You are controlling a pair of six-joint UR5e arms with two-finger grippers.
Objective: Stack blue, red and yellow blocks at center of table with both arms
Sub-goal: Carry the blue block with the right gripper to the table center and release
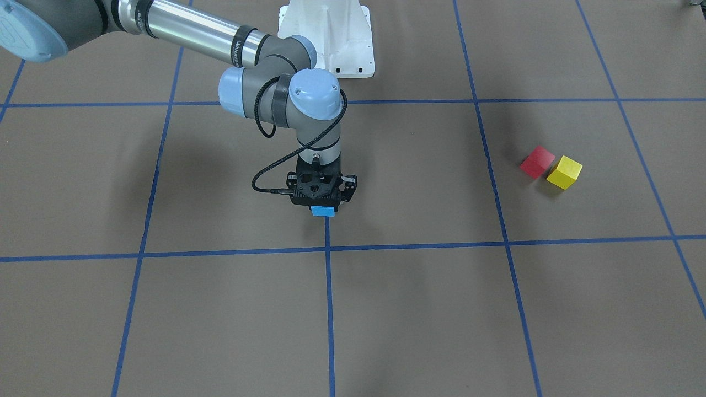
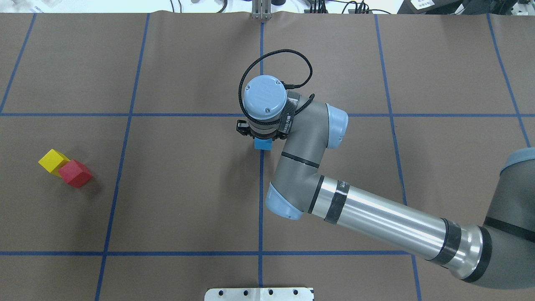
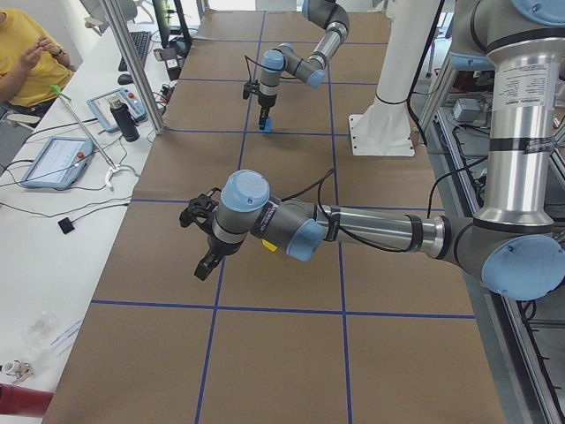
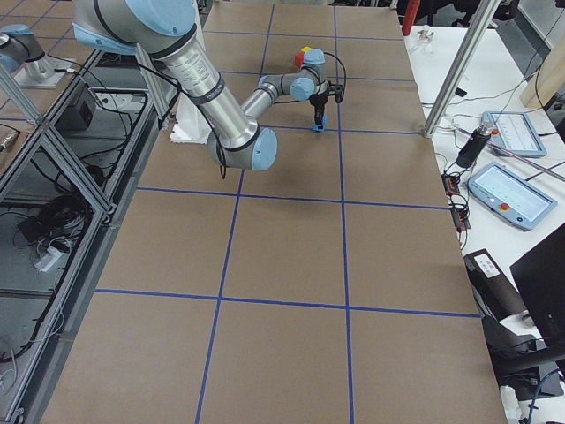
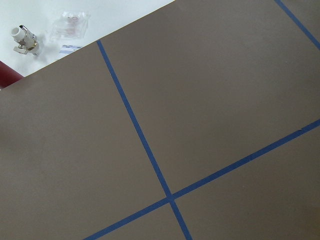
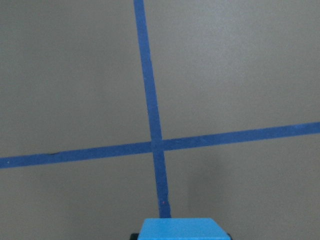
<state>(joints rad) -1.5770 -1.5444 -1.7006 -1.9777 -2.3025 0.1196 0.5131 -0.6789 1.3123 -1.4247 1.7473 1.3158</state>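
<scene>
My right gripper (image 1: 324,212) is shut on the blue block (image 1: 323,211), which it holds low over the brown table, just on the robot's side of the central tape crossing (image 1: 327,248). The block also shows in the overhead view (image 2: 263,144) and at the bottom edge of the right wrist view (image 6: 180,229). The red block (image 2: 75,173) and the yellow block (image 2: 53,161) sit touching each other on the table, far out on my left side. My left gripper (image 3: 205,262) shows only in the exterior left view, so I cannot tell whether it is open or shut.
Blue tape lines divide the brown table (image 2: 188,188) into squares. The white robot base plate (image 2: 259,294) is at the near edge. A side bench with tablets and a seated person (image 3: 26,53) runs along the operators' side.
</scene>
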